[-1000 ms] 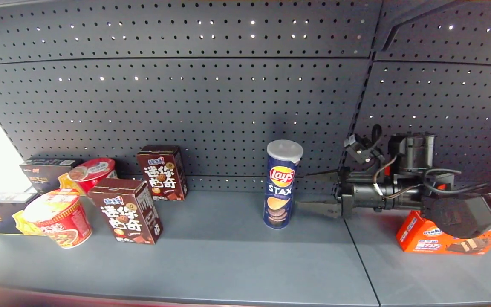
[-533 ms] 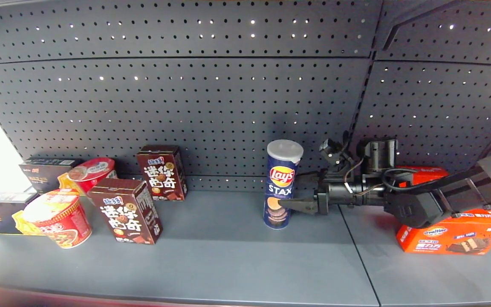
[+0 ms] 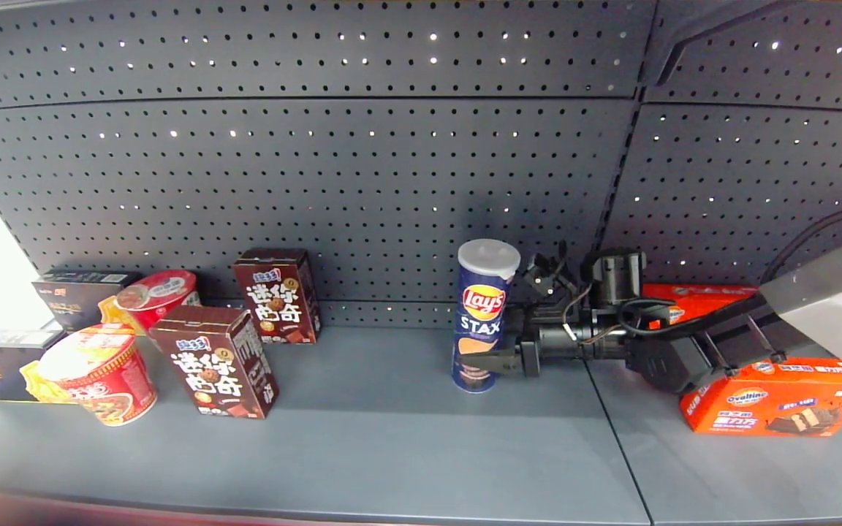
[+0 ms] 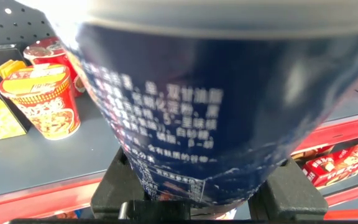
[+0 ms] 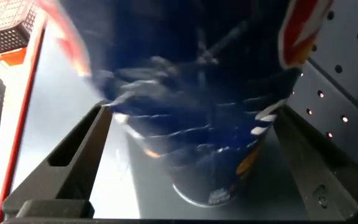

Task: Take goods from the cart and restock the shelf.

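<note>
Head: chips can (image 3: 485, 314) stands upright on shelf (image 3: 362, 438), orange box (image 3: 779, 398) at its 3 o'clock, apart. R gripper (image 3: 492, 345) is at the can's 3 o'clock side, jaws spread either side of its lower half

L wrist: L gripper (image 4: 197, 193) pinches a second can (image 4: 216, 93), held off the shelf, noodle cup (image 4: 42, 99) beyond

R wrist: can sits betw. the fingers w/ gaps both sides

Risk, as I judge it: can is tall & narrow. If one finger lands first or shoves twd 9 o'clock, it could tip over

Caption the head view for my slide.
Right gripper straddles the upright chips can on the grey shelf, jaws open on either side.
</note>
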Motion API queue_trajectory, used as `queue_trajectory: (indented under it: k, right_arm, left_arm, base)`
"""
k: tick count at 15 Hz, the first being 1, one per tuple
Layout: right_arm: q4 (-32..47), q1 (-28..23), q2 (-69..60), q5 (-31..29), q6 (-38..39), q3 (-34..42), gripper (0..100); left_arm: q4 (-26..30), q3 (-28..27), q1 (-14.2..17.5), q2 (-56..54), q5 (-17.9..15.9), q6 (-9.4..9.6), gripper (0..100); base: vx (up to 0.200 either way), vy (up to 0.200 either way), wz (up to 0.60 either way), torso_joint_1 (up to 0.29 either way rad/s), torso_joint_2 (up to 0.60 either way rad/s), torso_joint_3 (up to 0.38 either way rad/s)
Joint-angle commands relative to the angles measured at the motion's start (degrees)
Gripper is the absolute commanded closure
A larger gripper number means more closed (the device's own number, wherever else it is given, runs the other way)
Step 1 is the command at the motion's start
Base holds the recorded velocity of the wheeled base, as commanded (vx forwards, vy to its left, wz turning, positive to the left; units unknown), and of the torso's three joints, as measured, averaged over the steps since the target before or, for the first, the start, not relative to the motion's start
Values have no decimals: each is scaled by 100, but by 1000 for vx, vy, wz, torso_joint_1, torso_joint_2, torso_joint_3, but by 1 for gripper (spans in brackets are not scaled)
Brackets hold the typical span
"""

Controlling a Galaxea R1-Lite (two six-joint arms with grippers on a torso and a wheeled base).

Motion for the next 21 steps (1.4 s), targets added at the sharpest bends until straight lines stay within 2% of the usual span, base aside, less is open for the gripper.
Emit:
queue_trajectory:
  k: [1, 3, 5, 6, 8, 11, 14, 17, 18, 21]
  right_arm:
    - [-2, 10, 185, -7, 0, -137, 0]
    - [-2, 18, 317, -7, 0, -286, 0]
    - [-55, 36, 466, 2, 18, -427, 0]
    - [-90, 71, 466, -68, 44, -418, 100]
    - [-90, 71, 343, -77, 44, -374, 100]
    - [-81, 133, -421, -121, 53, 259, 100]
    - [-90, 335, -1370, -551, 229, 1076, 100]
    - [-143, 572, -1915, -903, 282, 1445, 100]
    - [-160, 774, -2188, -1167, 308, 1639, 100]
    - [-450, 1161, -2557, -1413, 326, 2289, 100]
  left_arm:
    - [-3, 5, -1, -18, 4, -2, 100]
    - [41, -30, -1, -18, 4, -2, 100]
    - [348, -144, -1, -36, 4, -2, 100]
    - [436, -179, -1, -44, 4, -2, 100]
    - [436, -188, -1, -36, 4, -2, 100]
    - [436, -109, -10, -44, -23, 7, 100]
    - [436, -56, -19, -159, -40, -2, 100]
    - [436, 32, -27, -247, -40, 7, 100]
    - [436, 32, -27, -255, -49, -2, 100]
    - [436, 49, -36, -291, -49, -2, 100]
  base:
    - [0, 0, 0, 0, 0, 0]
    - [0, 0, 0, 0, 0, 0]
    - [0, 0, 0, 0, 0, 0]
    - [0, 0, 0, 0, 0, 0]
    - [0, 0, 0, 0, 0, 0]
    - [0, 0, 0, 0, 0, 0]
    - [0, 0, 0, 0, 0, 0]
    - [0, 0, 0, 0, 0, 0]
    - [0, 0, 0, 0, 0, 0]
    - [0, 0, 0, 0, 0, 0]
